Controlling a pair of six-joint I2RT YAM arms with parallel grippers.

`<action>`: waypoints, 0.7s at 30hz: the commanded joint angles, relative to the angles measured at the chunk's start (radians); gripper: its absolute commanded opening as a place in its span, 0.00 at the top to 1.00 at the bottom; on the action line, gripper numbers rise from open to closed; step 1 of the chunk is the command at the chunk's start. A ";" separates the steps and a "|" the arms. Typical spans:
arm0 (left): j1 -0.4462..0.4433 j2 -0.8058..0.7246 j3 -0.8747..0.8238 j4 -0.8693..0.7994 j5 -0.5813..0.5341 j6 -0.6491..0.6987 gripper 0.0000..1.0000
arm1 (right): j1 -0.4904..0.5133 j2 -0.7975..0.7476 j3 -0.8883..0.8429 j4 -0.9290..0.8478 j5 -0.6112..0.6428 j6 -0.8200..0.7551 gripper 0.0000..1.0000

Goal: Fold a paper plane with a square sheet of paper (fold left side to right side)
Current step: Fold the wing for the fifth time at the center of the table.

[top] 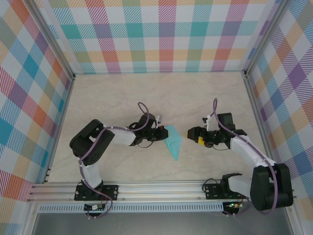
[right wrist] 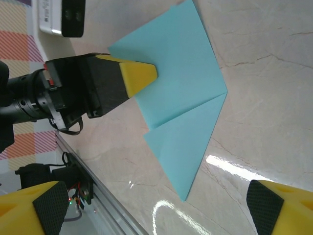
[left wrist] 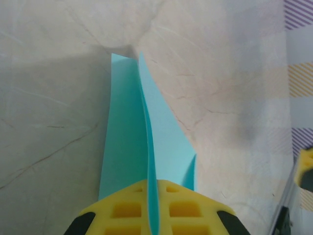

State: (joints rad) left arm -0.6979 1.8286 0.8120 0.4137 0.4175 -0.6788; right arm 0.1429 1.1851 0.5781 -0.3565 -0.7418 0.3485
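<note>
The turquoise sheet of paper point(top: 174, 142) lies on the table's middle, folded into a narrow kite shape whose sharp tip points toward the near edge. My left gripper point(top: 164, 133) is shut on its left side. In the left wrist view a raised fold of the paper point(left wrist: 128, 132) runs between the yellow pads point(left wrist: 122, 211), which press together on it. From the right wrist view the left gripper point(right wrist: 143, 76) bites the paper point(right wrist: 183, 95) at its left edge. My right gripper point(top: 190, 132) hovers just right of the paper, open, its fingertips point(right wrist: 36, 208) wide apart with nothing between them.
The pale marble-pattern tabletop point(top: 146, 93) is fenced by checked pastel walls point(top: 161, 34) at the back and both sides. An aluminium rail point(top: 161, 188) carrying the arm bases runs along the near edge.
</note>
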 commanded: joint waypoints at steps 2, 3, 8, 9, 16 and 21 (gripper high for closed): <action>0.020 -0.063 -0.053 0.138 0.123 0.106 1.00 | 0.007 0.082 0.032 0.118 -0.114 -0.072 0.09; 0.021 -0.072 -0.064 0.151 0.137 0.118 1.00 | 0.012 0.113 0.041 0.130 -0.127 -0.083 0.10; 0.021 -0.106 -0.089 0.162 0.190 0.171 1.00 | 0.036 0.270 0.099 0.167 -0.208 -0.127 0.16; 0.021 -0.112 -0.093 0.165 0.200 0.176 1.00 | 0.041 0.300 0.113 0.169 -0.212 -0.141 0.17; 0.024 -0.134 -0.110 0.174 0.230 0.196 1.00 | 0.057 0.467 0.153 0.311 -0.272 -0.142 0.25; 0.025 -0.132 -0.104 0.168 0.242 0.202 1.00 | 0.086 0.545 0.154 0.382 -0.336 -0.144 0.34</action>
State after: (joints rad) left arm -0.6846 1.7218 0.7158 0.5533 0.6292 -0.5098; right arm 0.2119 1.7031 0.7136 -0.0551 -0.9905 0.2432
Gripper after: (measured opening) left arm 0.044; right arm 0.667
